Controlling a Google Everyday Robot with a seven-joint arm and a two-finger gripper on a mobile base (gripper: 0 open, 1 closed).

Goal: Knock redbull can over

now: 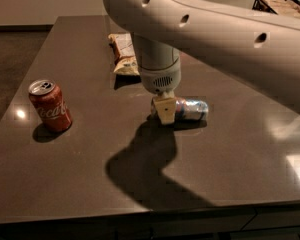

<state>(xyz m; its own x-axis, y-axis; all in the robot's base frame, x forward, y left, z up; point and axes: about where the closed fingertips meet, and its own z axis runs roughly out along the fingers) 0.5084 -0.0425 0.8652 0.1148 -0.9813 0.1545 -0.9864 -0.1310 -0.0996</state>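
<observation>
The redbull can (pixel 192 109), slim, silver and blue, lies on its side on the dark table (pixel 90 184), its length running left to right. My gripper (pixel 164 110) hangs straight down from the big white arm, its cream fingertip in front of the can's left end, just above the tabletop. The fingertip hides that end of the can, and I cannot tell whether they touch.
A red Coca-Cola can (pixel 50 105) stands upright at the left of the table. A snack bag (pixel 123 53) lies at the back behind the arm. The arm's shadow falls on the table in front of the gripper. The table's front edge runs along the bottom.
</observation>
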